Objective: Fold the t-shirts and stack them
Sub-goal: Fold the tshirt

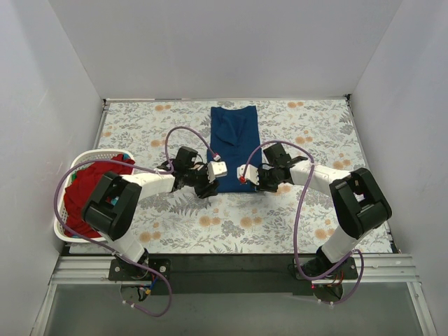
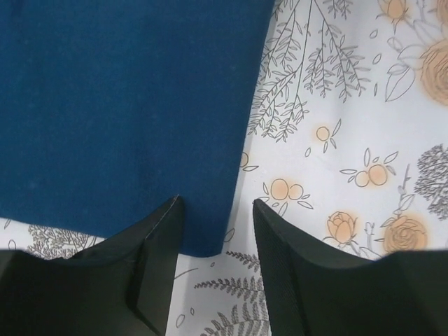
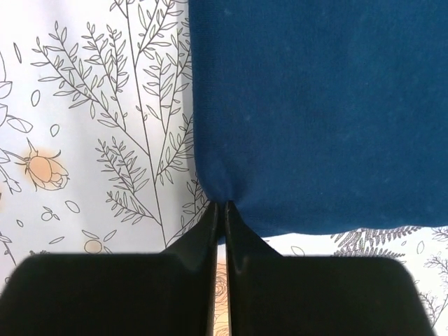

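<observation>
A dark navy t-shirt (image 1: 234, 133) lies folded into a long narrow strip on the middle of the table, running front to back. My left gripper (image 1: 210, 186) is open at its near left corner; in the left wrist view the fingers straddle that corner (image 2: 216, 203) of the navy cloth (image 2: 119, 105). My right gripper (image 1: 260, 185) is shut on the near right corner (image 3: 225, 204), and the navy cloth (image 3: 315, 105) puckers at the fingertips. A red t-shirt (image 1: 91, 189) is heaped in the basket at the left. No printed graphic shows.
The white slatted laundry basket (image 1: 68, 183) stands at the table's left edge beside the left arm. The grey-and-orange floral cover (image 1: 315, 126) spreads over the table. White walls close in the left, right and far sides.
</observation>
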### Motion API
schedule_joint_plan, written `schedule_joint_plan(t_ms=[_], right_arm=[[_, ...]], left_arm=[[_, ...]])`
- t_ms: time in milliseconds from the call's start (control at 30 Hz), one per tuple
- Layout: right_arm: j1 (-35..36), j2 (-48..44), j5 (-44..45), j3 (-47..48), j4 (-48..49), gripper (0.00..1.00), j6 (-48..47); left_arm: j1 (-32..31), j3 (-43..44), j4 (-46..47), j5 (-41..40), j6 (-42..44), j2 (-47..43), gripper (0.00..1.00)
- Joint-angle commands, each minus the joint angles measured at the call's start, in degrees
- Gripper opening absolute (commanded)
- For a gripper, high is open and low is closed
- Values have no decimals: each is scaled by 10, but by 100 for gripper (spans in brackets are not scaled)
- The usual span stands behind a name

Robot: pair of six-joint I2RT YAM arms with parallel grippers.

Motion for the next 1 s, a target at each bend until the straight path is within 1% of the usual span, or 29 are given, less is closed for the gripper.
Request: schedule_joint_plan(t_ms=[0, 167, 267, 300, 367, 400, 433, 500, 533, 567, 600, 700, 800, 967], right_arm=[[3, 10, 1, -10, -14, 1, -4], [-1, 13, -8, 3, -31, 1, 2], [-4, 12, -20, 17, -50, 1, 9], [-5, 11, -23, 23, -56, 1, 10], [-8, 4, -33, 31, -74, 1, 18], [-10, -1, -36, 41, -80, 1, 22], [-12, -5, -43, 47, -86, 1, 27], [-21, -12, -50, 75, -106, 1, 45], [-25, -14, -55, 85, -114, 1, 52], [-35, -14, -63, 98, -121, 1, 63], [-40, -17, -66, 109, -137, 1, 66], [-54, -21, -76, 145, -154, 1, 75], [-62, -29, -79, 168, -165, 1, 75], [-63, -54, -79, 170, -186, 1, 82]], left_arm=[[-5, -15, 30, -9, 75, 12, 41], [-15, -34, 2, -21, 153, 23, 37], [-15, -43, -23, -28, 179, 23, 33], [-15, -45, -28, -29, 178, 18, 28], [-15, -36, -39, -25, 173, 13, 21], [-15, -32, -52, -22, 169, 4, 12], [-15, -25, -57, -19, 162, -2, 9], [-15, 4, -82, -8, 142, -12, 0], [-15, 18, -93, -7, 131, -19, 0], [-15, 52, -107, -4, 112, -20, 0], [-14, 68, -136, 0, 106, -20, 0], [-4, 114, -163, 6, 86, -27, 0], [4, 144, -186, 9, 91, -35, 0], [5, 151, -224, 36, 97, -62, 0]])
